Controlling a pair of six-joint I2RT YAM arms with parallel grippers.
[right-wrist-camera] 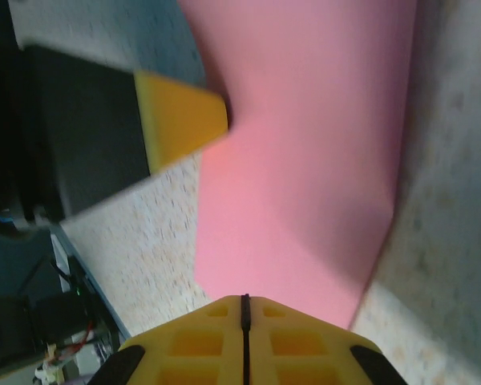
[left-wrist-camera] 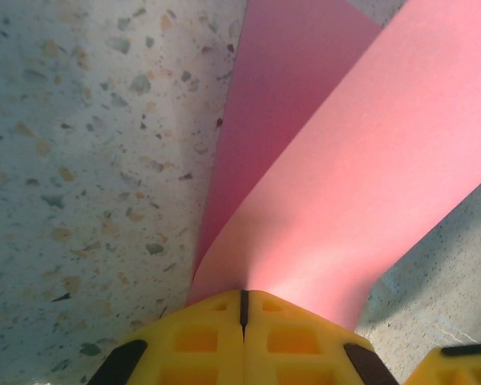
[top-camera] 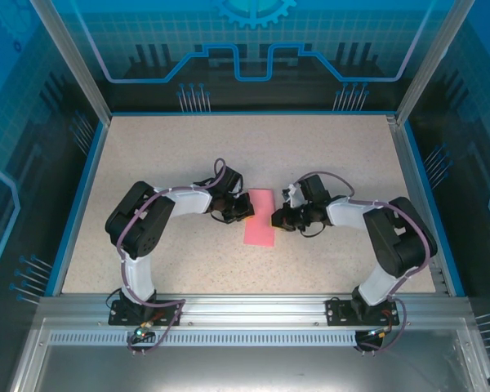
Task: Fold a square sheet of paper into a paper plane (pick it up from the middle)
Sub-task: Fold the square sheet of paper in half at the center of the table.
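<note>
Pink-red and doubled over, the square sheet of paper (top-camera: pixel 260 216) lies mid-way across the counter (top-camera: pixel 188 155), with the left hand (left-wrist-camera: pixel 242 298) clamped shut on one edge and the right hand (right-wrist-camera: pixel 244 303) sliding along the opposite one, seemingly to crease the layers.

Lab cell: blue panels (top-camera: pixel 253 49), aluminium frame (top-camera: pixel 245 306)
</note>
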